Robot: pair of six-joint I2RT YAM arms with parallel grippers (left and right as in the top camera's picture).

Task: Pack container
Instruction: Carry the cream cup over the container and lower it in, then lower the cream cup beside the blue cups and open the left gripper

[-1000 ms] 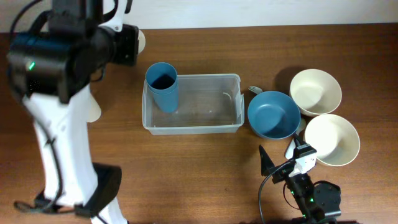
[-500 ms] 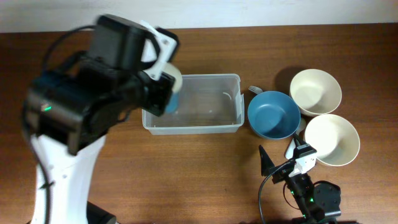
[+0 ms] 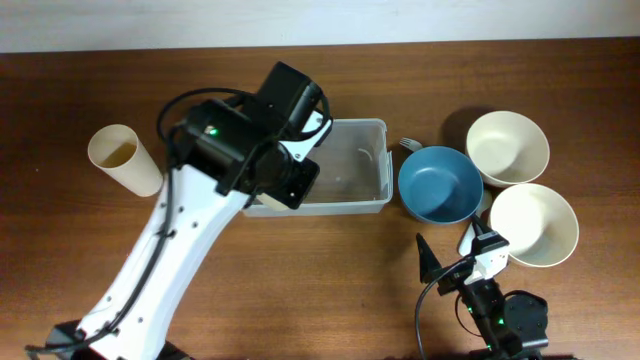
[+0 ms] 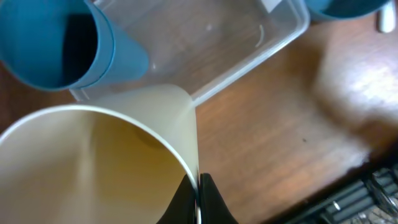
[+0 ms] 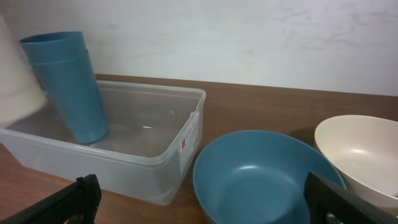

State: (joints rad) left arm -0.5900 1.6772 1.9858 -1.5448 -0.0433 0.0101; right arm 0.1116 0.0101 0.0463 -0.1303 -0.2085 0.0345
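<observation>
The clear plastic container (image 3: 360,160) sits mid-table, and its near wall also shows in the right wrist view as the container (image 5: 124,162). Stacked blue cups (image 5: 65,84) stand upright in its left end, seen from above as blue cups (image 4: 62,43). My left gripper (image 4: 199,198) is shut on the rim of a cream cup (image 4: 93,162), held over the container's left front corner. In the overhead view the left arm (image 3: 270,140) hides that cup. My right gripper (image 5: 211,208) stands open and empty in front of the blue bowl (image 5: 261,174).
A second cream cup (image 3: 115,158) stands on the table at the far left. To the container's right are a blue bowl (image 3: 440,185), two cream bowls (image 3: 508,147) (image 3: 533,224) and a pale utensil (image 3: 410,143).
My left arm has swung from the far left rear over to the container's left end, carrying the cream cup. It uncovered the other cream cup at the left. The right arm is still.
</observation>
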